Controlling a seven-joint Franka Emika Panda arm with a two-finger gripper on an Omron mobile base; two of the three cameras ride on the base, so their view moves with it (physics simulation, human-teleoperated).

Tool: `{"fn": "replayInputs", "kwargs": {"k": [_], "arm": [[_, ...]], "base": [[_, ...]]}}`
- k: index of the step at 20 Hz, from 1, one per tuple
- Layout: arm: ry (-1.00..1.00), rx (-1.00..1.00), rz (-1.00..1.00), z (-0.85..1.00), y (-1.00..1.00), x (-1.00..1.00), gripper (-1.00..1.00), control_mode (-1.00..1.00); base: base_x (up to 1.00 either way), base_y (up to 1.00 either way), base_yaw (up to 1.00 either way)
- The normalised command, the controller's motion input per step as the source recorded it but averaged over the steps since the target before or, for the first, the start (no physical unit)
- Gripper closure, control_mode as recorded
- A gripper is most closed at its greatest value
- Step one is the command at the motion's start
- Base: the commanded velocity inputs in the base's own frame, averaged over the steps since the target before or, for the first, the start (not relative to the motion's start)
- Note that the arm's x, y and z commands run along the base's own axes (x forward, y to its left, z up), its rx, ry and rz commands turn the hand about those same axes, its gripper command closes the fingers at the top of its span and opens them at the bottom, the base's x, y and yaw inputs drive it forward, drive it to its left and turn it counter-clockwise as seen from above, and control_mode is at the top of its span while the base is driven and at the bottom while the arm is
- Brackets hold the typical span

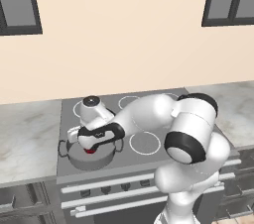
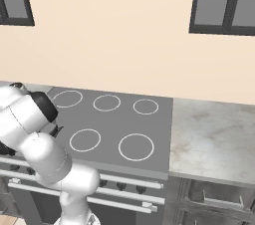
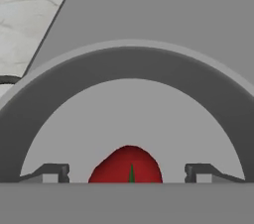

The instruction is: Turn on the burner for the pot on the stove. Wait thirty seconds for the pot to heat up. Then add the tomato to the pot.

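Observation:
The grey pot (image 1: 92,162) stands on the front left ring of the stove (image 1: 149,111), and its rim (image 3: 130,63) curves across the hand view. My gripper (image 1: 91,147) hangs right over the pot's mouth, pointing down into it. The red tomato (image 3: 126,164) lies between the two fingertips with a clear gap on each side, so the gripper (image 3: 126,171) is open and touches nothing. From the left base view the tomato (image 1: 90,151) is a small red spot under the hand, inside the pot. Whether it rests on the pot's floor I cannot tell.
Dark knobs (image 1: 114,187) and pale bar handles run along the stove's front. Marble counter (image 1: 27,136) lies left of the cooktop and more counter (image 2: 214,137) to its right. The other white rings (image 2: 136,147) are bare. My own arm covers the stove's middle.

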Motion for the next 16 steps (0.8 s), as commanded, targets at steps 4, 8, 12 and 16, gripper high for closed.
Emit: {"fn": "replayInputs", "kwargs": {"k": [4,8,12,16], "arm": [[0.0,0.0,-0.02,0.0,0.0,0.0,-1.0,-1.0],[-0.08,0.0,-0.06,0.23,0.0,-0.14,-1.0,-1.0],[-0.21,0.0,-0.12,0.69,-0.35,-0.95,-1.0,-1.0],[-0.39,0.06,-0.02,1.0,-0.69,-1.0,-1.0,-1.0]], "base": [[0.0,0.0,0.0],[0.0,0.0,0.0],[0.0,0.0,0.0],[0.0,0.0,0.0]]}}
